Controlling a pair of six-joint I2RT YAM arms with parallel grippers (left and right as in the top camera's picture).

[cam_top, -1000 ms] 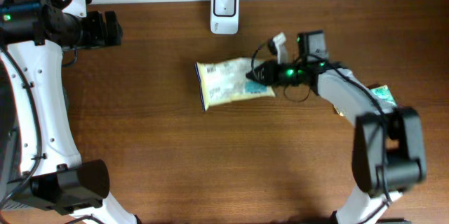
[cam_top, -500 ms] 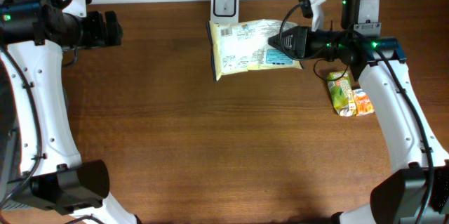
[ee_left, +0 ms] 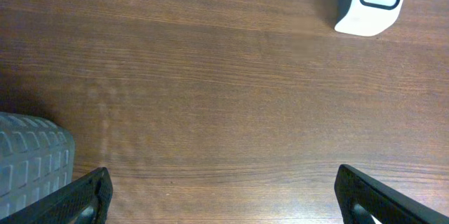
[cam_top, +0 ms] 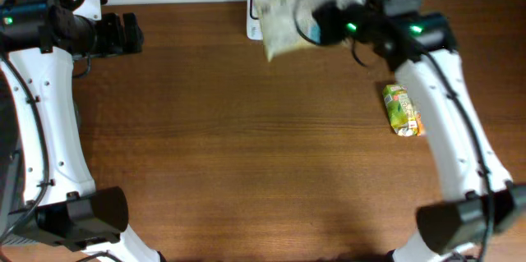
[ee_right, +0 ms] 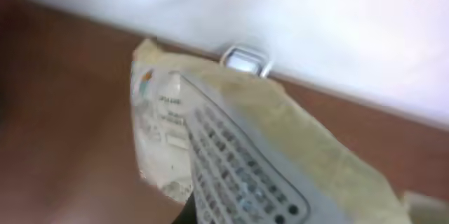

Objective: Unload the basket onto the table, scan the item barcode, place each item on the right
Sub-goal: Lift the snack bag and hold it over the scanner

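One arm is near: your right pincer [cam_top: 312, 25], clamped on the pale yellow plastic packet [cam_top: 282, 25], holds it aloft, long axis reaching left over the white boxy scanner [cam_top: 254, 14]; left pincer [cam_top: 134, 34] spread.

Soft even light is falling throughout; motion blur is smearing the packet [cam_top: 282, 25], upper middle overhead, and the right wrist view.

Pale cream printed packet [cam_top: 282, 30], white scanner [ee_left: 368, 3], green-and-orange pouch [cam_top: 401, 109], dark brown wood-grain table [cam_top: 246, 147].
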